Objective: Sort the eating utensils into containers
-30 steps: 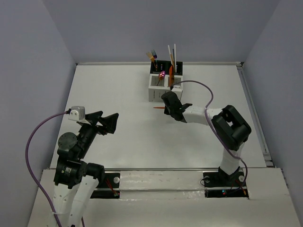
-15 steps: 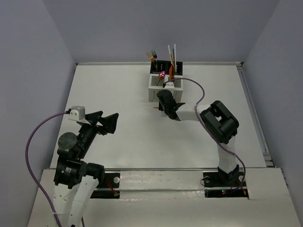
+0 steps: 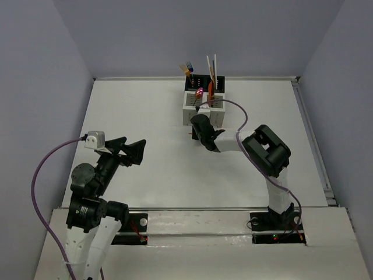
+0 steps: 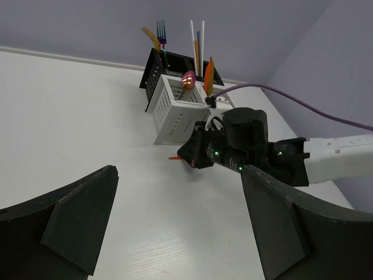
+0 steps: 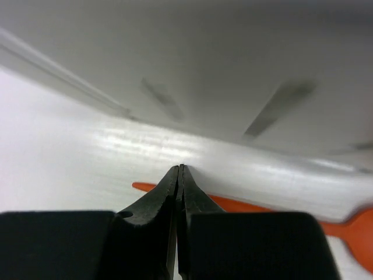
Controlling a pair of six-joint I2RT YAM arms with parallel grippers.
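Pinching shut with no gap, the right gripper (image 5: 179, 170) sits tip-down at the orange utensil (image 5: 245, 205), which lies flat on the table (image 3: 145, 116) just near of the caddy (image 3: 189, 111). Nothing is caught. Probably best to reopen, straddle the handle crosswise, then close.

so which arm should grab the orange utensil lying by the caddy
Right. Its gripper is right at the orange utensil beside the caddy; the left gripper is open but far back across the table.
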